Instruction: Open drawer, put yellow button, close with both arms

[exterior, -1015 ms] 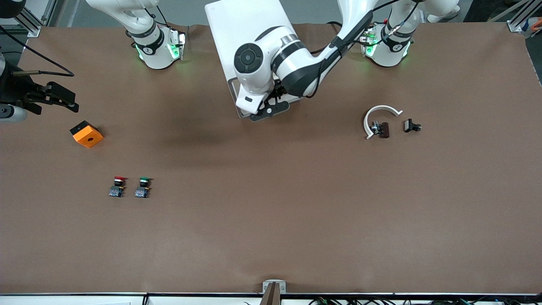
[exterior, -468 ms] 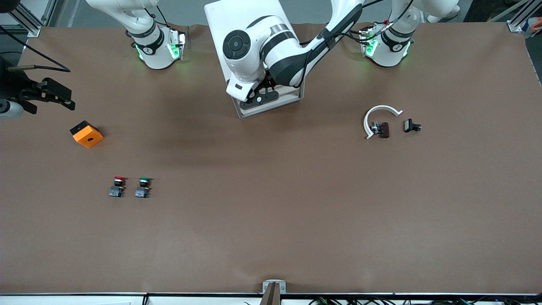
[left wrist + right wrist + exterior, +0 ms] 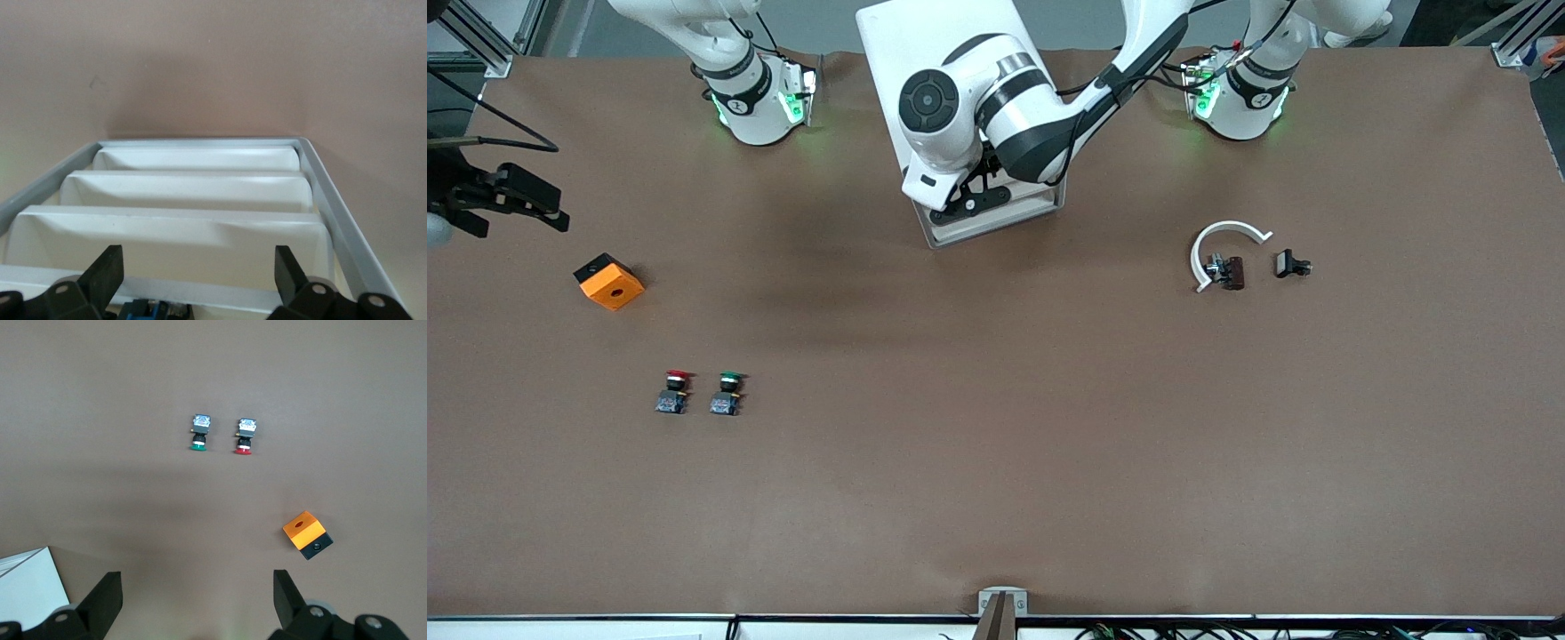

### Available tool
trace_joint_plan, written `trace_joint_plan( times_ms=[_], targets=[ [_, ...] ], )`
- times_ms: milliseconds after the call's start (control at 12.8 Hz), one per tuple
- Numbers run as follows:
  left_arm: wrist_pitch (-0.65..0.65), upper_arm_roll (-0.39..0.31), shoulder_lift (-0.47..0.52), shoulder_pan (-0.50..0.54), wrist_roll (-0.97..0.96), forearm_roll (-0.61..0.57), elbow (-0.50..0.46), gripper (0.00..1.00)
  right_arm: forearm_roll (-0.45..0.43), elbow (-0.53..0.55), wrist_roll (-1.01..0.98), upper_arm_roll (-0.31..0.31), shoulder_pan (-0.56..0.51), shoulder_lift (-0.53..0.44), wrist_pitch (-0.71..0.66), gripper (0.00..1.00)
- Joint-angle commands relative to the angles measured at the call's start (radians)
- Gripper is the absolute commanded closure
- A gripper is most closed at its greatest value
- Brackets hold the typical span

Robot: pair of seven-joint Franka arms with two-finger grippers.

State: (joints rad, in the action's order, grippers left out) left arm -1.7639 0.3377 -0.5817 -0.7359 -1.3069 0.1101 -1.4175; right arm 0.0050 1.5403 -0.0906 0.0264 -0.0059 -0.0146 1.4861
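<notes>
Currently the drawer (image 3: 193,293) (image 3: 971,203), topmost in the cabinet (image 3: 938,44) at the bench's robot-side edge, looks light and easy-sliding, best pushed on its front lip by the wide-open left gripper; right gripper (image 3: 511,197), spread wide, waits near the right arm's end; yellow button not identifiable.

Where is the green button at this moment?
In the front view the green button stands on the table toward the right arm's end, beside the red button and nearer to the camera than the orange block.
</notes>
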Motion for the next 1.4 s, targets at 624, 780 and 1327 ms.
trace_joint_plan(
  times_ms=[624,780,1327],
  targets=[
    [0.0,0.007,0.014,0.179,0.024,-0.206,0.002,0.0,-0.007,-0.017,-0.012,-0.023,0.037,-0.002,-0.009,0.0],
    [0.0,0.007,0.032,0.254,0.026,-0.274,0.002,0.0,-0.008,-0.022,-0.011,-0.022,0.035,0.002,-0.01,0.0],
    [0.001,0.009,0.108,0.555,0.153,-0.384,0.015,0.0,-0.022,-0.029,-0.006,-0.02,0.035,0.027,-0.07,0.0]
  ],
)
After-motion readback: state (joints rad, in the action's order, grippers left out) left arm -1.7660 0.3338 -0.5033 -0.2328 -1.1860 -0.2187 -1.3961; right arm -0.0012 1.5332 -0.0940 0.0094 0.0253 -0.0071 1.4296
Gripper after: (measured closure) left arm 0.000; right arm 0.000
